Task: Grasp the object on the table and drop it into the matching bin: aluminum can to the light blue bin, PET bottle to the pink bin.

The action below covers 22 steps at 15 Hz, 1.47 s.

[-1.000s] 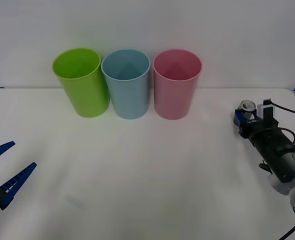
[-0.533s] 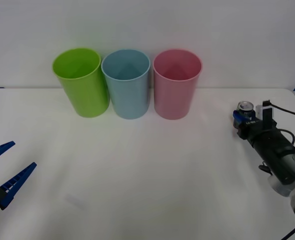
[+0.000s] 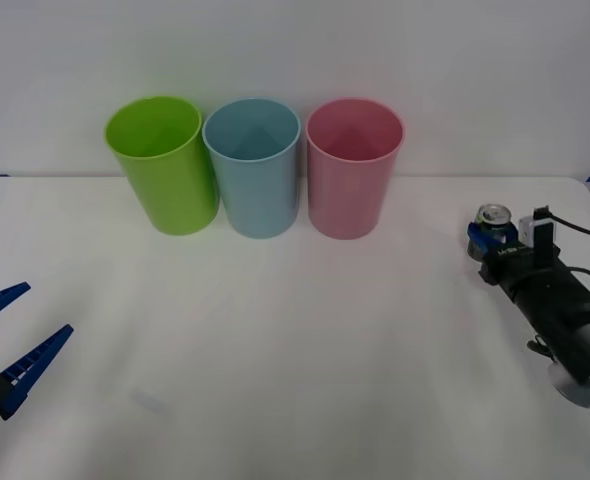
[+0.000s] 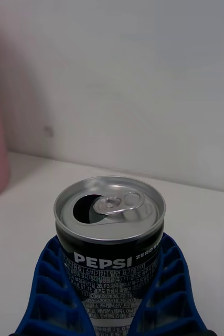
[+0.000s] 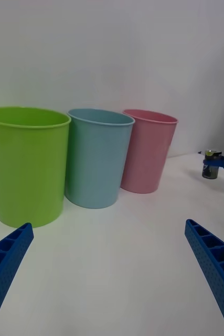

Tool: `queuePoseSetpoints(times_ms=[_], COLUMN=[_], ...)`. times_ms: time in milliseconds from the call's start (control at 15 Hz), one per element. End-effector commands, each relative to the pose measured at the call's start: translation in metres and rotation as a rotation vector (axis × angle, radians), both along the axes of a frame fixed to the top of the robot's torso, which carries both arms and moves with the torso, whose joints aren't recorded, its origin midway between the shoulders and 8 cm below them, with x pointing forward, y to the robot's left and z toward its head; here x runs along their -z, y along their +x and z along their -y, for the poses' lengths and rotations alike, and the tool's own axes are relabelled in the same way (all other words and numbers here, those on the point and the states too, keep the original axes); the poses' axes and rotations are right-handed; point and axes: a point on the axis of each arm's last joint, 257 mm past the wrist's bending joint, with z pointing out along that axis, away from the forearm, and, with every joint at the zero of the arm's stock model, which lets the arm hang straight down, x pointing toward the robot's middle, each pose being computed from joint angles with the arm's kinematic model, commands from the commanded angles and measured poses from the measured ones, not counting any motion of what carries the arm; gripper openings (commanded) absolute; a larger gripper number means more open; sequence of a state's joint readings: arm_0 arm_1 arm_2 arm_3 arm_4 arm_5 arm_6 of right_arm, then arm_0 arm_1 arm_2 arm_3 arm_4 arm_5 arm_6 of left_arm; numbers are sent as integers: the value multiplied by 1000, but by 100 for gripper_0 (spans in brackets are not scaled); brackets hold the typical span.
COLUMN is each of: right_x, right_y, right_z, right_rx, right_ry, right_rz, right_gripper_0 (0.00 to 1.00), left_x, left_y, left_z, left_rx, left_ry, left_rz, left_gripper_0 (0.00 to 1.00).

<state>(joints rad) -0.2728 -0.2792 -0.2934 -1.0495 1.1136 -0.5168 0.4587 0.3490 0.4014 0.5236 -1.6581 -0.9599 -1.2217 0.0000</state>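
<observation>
Over at the right edge of the front view, the right gripper (image 3: 487,240) is clenched on the aluminum can (image 3: 492,216) — blue fingers (image 4: 49,294) hugging both sides, can upright on the table (image 3: 295,340). The left gripper (image 3: 10,335) sits lower left, fingers spread and holding nothing. Along the back — lime green bin (image 3: 161,163), light blue bin (image 3: 254,165), pink bin (image 3: 353,166).
</observation>
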Motion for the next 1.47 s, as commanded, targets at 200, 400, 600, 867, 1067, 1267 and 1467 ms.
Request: queuePoseSetpoints(times_ms=[200, 400, 600, 867, 1067, 1267, 1467], right_x=[-17, -28, -42, -71, -97, -117, -140], right_y=[-20, -35, -52, -81, -95, -101, -103], right_z=[-24, -35, -44, -64, -80, -95, -110], right_rx=[-92, -155, -216, -320, -384, -445, -511], right_ry=[75, 131, 160, 188, 170, 192, 226], right_rz=[28, 37, 51, 82, 122, 123, 119], right_gripper_0=[0, 0, 0, 0, 0, 0, 0], left_x=[0, 0, 0, 0, 0, 0, 0], left_y=[0, 0, 0, 0, 0, 0, 0], left_z=[0, 0, 0, 0, 0, 0, 0], left_rx=[0, 0, 0, 0, 0, 0, 0], left_ry=[0, 0, 0, 0, 0, 0, 0], left_rz=[0, 0, 0, 0, 0, 0, 0], left_gripper_0=[100, 100, 100, 100, 100, 100, 100])
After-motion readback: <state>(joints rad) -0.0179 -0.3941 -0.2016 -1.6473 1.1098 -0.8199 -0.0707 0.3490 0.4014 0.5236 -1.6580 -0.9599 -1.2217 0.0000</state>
